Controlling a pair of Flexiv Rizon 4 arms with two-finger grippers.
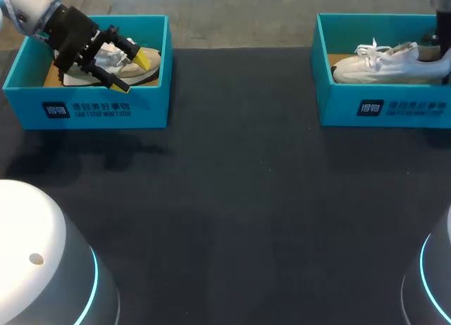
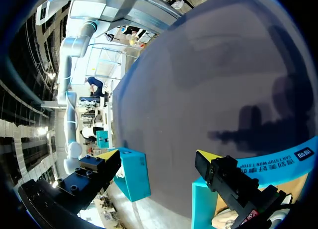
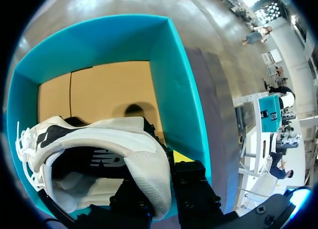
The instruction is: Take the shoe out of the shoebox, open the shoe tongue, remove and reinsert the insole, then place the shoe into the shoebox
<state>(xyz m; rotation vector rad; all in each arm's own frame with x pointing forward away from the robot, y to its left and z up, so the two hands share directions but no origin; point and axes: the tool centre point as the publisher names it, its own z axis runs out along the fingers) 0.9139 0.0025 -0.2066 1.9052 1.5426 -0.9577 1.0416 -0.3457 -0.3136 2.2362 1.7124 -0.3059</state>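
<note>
Left pincer [image 1: 134,72]: held open, fingers spread wide, over the beige shoe [image 1: 141,75] in the left shoebox [image 1: 84,106].
Right pincer [image 3: 161,167]: clamped on the heel of the white shoe [image 1: 391,63], which lay inside the right shoebox [image 1: 380,106].
Boxes: set at the far left and far right corners of the worktop [image 1: 232,198].

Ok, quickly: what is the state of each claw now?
Left claw: open, holding nothing.
Right claw: closed on the heel of the white lace-up sneaker.

Matt, dark, finely textured covering on desk [image 1: 239,198]. Matt teal cardboard for left shoebox [image 1: 28,103] and right shoebox [image 1: 338,106], tan card floors inside. Woven mesh cloth and cloth laces on white shoe [image 1: 394,65].
</note>
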